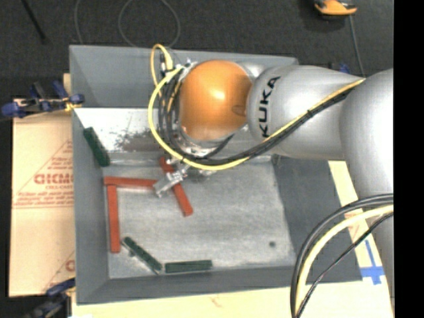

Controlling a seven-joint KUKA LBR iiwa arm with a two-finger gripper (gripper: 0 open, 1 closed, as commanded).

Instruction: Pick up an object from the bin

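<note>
My gripper [162, 188] is low in the bin, left of its middle, mostly hidden under the arm's orange dome. It is right at a short red stick [184, 203] that lies slanted on the floor, its upper end running under the gripper. Just to the left, another red stick [129, 183] lies flat with its right end close to the gripper. It meets a third red stick [114, 217] that runs down along the left wall, forming an L.
A dark green stick [96, 146] lies slanted at the bin's upper left. Two more green sticks [141, 254] [188, 266] lie along the front wall. The arm and its cables cover the back and right of the bin.
</note>
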